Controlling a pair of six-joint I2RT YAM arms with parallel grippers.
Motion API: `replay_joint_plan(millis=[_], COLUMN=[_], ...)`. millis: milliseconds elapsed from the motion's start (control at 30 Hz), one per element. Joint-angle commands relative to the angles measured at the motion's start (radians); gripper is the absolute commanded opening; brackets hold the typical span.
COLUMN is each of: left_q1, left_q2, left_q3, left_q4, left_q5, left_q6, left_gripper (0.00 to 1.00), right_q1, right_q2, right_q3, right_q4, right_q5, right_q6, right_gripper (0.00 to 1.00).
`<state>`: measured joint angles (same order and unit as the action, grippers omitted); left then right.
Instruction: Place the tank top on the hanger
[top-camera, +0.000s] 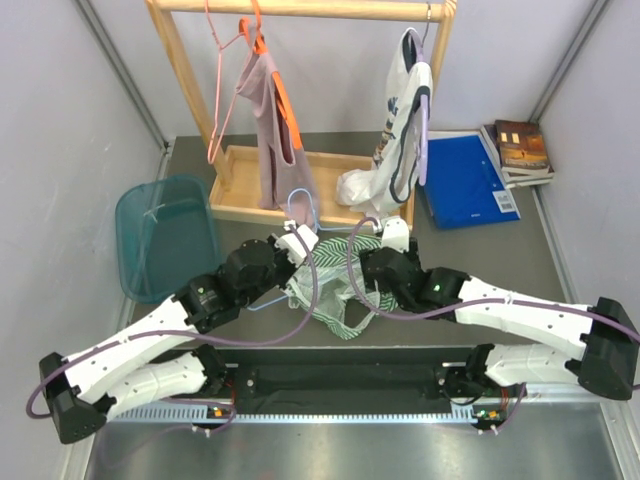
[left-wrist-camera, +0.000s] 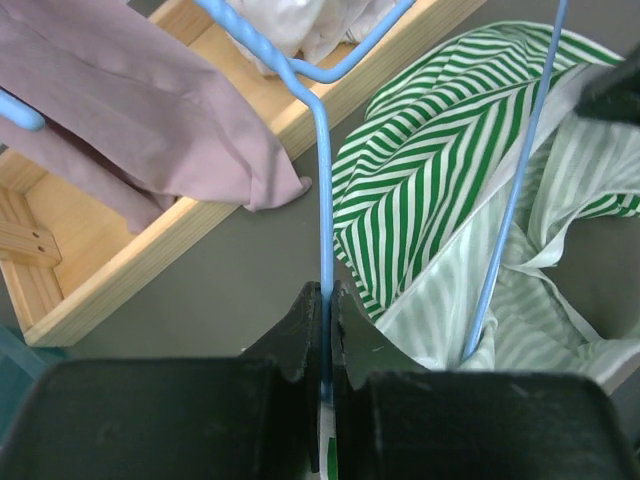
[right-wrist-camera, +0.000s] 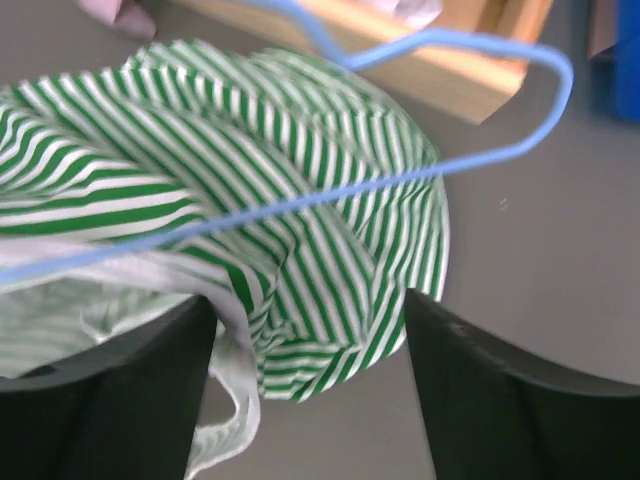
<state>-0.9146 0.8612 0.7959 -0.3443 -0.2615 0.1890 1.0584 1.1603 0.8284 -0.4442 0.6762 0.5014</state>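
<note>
Left wrist view is showing my left claw (left-wrist-camera: 327, 300) clamping the hanger (left-wrist-camera: 322, 180) over the tank top (left-wrist-camera: 440, 150) bunched by the tabletop's (left-wrist-camera: 220, 270) near edge, so I am aiming the wide-spread right claw (right-wrist-camera: 305, 305) at a strap hem to feed over the wire.

Fingers (left-wrist-camera: 300, 335) pinch the hanger (left-wrist-camera: 322, 180) beside the tank top (left-wrist-camera: 440, 150)

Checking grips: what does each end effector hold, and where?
Left end effector pinches the hanger on a straight stretch of wire. Right end effector stands open over the tank top, holding nothing.
</note>
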Motion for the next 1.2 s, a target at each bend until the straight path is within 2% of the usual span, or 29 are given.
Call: replay_joint_plan(millis=[0, 67, 200, 300, 733, 833, 867, 933, 967, 1067, 1167], left_q1=[-0.015, -0.024, -0.024, -0.024, -0.024, -0.024, -0.024, -0.026, -0.026, -0.026, -0.027], left_q2=[0.045, 0.062, 0.088, 0.078, 0.049, 0.03, 0.026, 0.006, -0.008, -0.048, -0.109], left_q3=[0.0, 0.005, 0.014, 0.011, 0.009, 0.005, 0.003, 0.0, -0.003, -0.009, -0.03], left_q4=[0.041, 0.042, 0.042, 0.037, 0.042, 0.044, 0.044, 0.05, 0.053, 0.062, 0.079], left_q5=[-0.033, -0.047, -0.074, -0.094, -0.116, -0.124, -0.127, -0.13, -0.131, -0.121, -0.042], left_q6=[-0.028, -0.036, -0.04, -0.043, -0.04, -0.042, -0.04, -0.039, -0.037, -0.03, -0.022], left_gripper=[0.0, 0.0, 0.0, 0.0, 0.0, 0.0, 0.0, 0.0, 0.0, 0.0, 0.0], right_q1=[0.073, 0.1, 0.112, 0.13, 0.141, 0.14, 0.138, 0.123, 0.112, 0.002, -0.124], right_q2=[-0.046, -0.071, -0.079, -0.073, 0.059, 0.058, 0.052, 0.01, -0.008, -0.095, -0.177], right_q3=[-0.032, -0.066, -0.153, -0.19, -0.278, -0.281, -0.284, -0.298, -0.304, -0.321, -0.31], right_q4=[0.015, 0.039, 0.131, 0.159, 0.3, 0.291, 0.28, 0.263, 0.24, 0.193, 0.145], right_q5=[-0.096, -0.118, -0.262, -0.288, -0.409, -0.402, -0.396, -0.383, -0.374, -0.379, -0.385], right_q6=[0.118, 0.191, 0.287, 0.345, 0.454, 0.463, 0.465, 0.462, 0.448, 0.383, 0.284], right_gripper=[0.79, 0.85, 0.85, 0.85, 0.85, 0.69, 0.54, 0.31, 0.14, 0.0, 0.0])
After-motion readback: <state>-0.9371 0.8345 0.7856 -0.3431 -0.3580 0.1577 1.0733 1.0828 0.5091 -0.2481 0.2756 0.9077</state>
